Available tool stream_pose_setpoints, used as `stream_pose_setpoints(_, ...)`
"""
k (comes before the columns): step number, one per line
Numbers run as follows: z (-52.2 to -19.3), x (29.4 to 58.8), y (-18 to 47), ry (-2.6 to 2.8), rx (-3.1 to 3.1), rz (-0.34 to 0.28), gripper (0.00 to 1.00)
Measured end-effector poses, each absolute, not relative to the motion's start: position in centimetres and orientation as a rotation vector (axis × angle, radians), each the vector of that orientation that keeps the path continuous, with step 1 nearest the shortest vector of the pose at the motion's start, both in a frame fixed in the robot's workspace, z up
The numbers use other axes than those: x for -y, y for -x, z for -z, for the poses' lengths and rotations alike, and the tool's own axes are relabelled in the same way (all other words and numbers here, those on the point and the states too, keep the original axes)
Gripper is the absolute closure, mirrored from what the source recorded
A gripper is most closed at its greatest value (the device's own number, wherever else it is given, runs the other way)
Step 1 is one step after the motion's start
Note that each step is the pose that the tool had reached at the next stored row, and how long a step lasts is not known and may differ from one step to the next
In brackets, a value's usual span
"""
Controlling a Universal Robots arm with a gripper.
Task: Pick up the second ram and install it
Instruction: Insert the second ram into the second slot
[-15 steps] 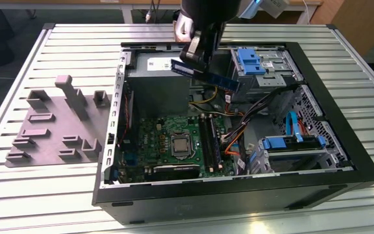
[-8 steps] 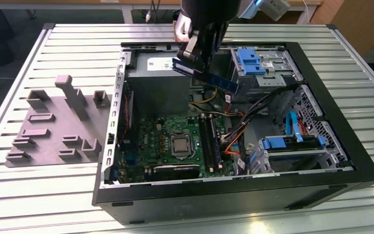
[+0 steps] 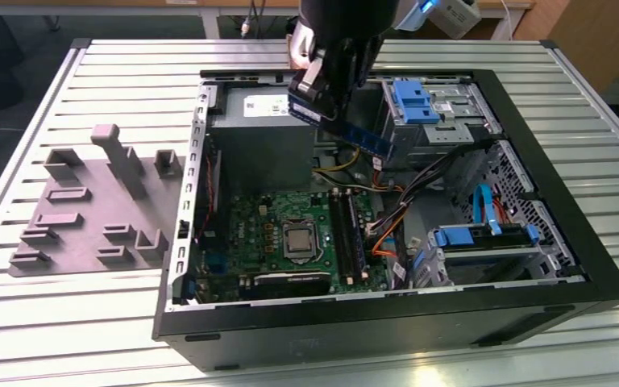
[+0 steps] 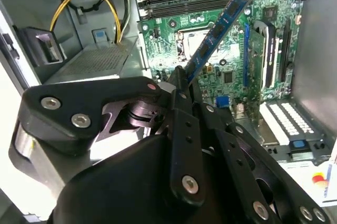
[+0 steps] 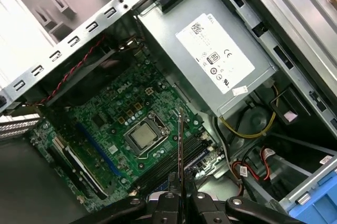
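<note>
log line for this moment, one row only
jaws: shut on second ram | ram: tilted, in air above motherboard | seated in slot: no

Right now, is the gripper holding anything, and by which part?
Yes. The gripper is shut on the ram, pinching it near its middle. The rest of the stick juts free on both sides, not yet in a slot.
</note>
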State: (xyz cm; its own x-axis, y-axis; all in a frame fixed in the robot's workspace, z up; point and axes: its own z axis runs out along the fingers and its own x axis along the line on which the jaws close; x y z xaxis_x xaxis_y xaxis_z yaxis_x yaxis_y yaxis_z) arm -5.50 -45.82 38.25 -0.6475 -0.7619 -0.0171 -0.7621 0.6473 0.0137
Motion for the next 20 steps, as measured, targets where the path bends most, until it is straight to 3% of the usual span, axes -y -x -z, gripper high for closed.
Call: stream_pose_setpoints(20, -38.1, 45.8, 5.5, 0.936, -2.987, -0.027, 0.86)
